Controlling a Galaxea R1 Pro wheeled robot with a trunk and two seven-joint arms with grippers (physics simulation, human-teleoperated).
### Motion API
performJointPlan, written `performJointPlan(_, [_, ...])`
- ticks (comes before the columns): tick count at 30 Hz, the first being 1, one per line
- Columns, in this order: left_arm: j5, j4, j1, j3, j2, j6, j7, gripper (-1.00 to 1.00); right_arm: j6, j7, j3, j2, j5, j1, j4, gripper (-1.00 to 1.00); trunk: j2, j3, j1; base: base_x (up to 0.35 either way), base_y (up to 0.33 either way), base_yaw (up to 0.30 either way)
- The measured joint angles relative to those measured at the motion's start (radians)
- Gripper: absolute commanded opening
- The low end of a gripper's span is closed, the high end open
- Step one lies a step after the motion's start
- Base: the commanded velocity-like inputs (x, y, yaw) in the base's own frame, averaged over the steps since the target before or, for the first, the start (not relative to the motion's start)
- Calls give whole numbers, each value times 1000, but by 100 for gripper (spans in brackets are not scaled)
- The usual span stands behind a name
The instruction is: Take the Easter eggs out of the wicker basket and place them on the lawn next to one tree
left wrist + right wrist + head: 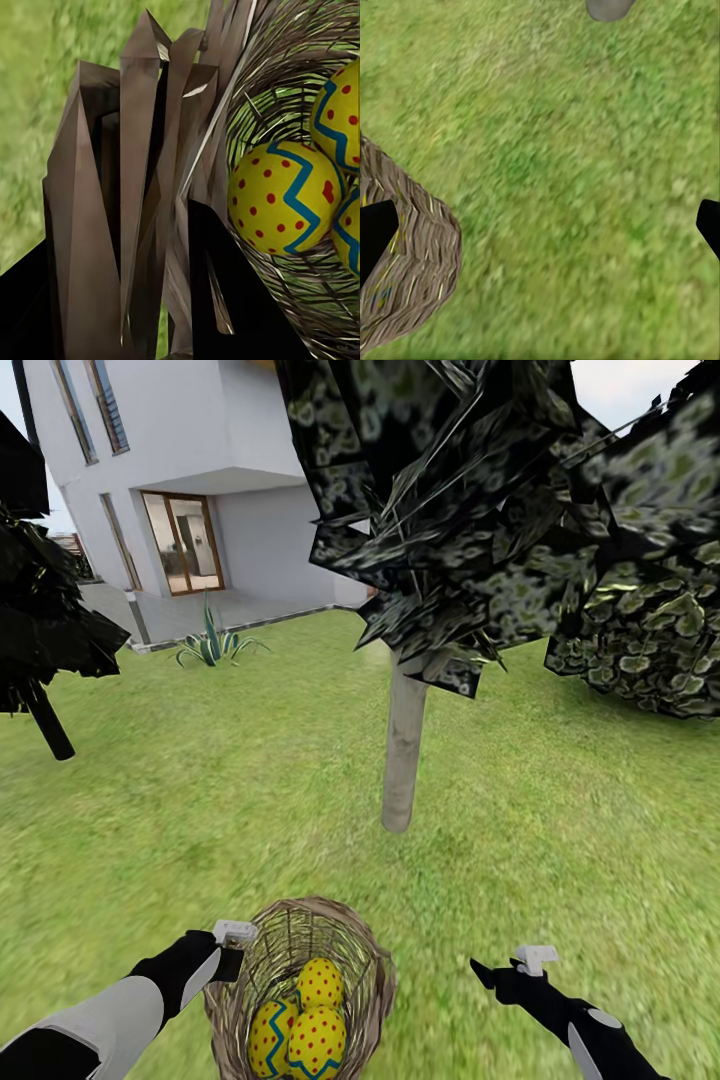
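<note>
Item: three Easter eggs [305, 1025], all lying in the wicker basket [362, 960] on the lawn [560, 830], near the tree [403, 760]. Likely smooth, rounded, slip-prone; take across the middle. Left pincer [232, 935] low at the basket's rim, spread unclear. Right pincer [500, 970] hung over grass, fingers wide apart.

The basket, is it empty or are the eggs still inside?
Not empty. The wicker basket holds all three Easter eggs, nestled together inside its woven wall.

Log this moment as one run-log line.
eggs: three in wicker basket | left gripper: at basket's side | right gripper: open above lawn | tree: ahead
</note>
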Motion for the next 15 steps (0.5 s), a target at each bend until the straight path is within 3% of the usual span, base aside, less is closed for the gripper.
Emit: performJointPlan(15, [0, 0, 0, 1, 0, 0, 0, -100, 1, -3, 1, 1, -4, 0, 2, 100, -105, -47, 58, 0, 0, 0])
